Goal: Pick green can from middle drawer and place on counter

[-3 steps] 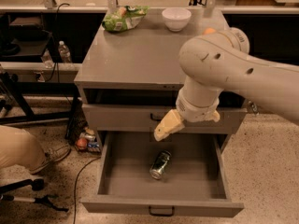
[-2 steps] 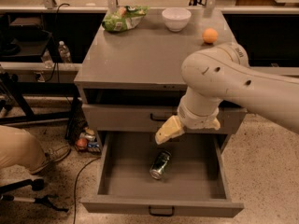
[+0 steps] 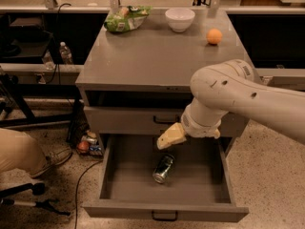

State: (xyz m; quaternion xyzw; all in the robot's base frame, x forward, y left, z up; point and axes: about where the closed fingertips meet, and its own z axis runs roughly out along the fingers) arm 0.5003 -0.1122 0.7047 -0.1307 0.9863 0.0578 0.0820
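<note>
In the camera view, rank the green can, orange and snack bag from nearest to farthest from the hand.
The hand hangs over the open middle drawer.
1. green can, just below, in the drawer.
2. orange, right side of the counter.
3. snack bag, its back left corner.

- The green can (image 3: 163,168), lying in the middle drawer (image 3: 125,178), is shiny metal with bright glints.
- The drawer's walls and the desk (image 3: 152,56) top look like smooth, matt grey painted metal.
- The gripper (image 3: 171,136), hanging over the open drawer just above the can, is dull cream and rubbery-looking; the arm (image 3: 238,92) shell is smooth off-white plastic.
- The bowl (image 3: 179,19) is glossy white; the snack bag (image 3: 126,19) is crinkled, shiny film.
</note>
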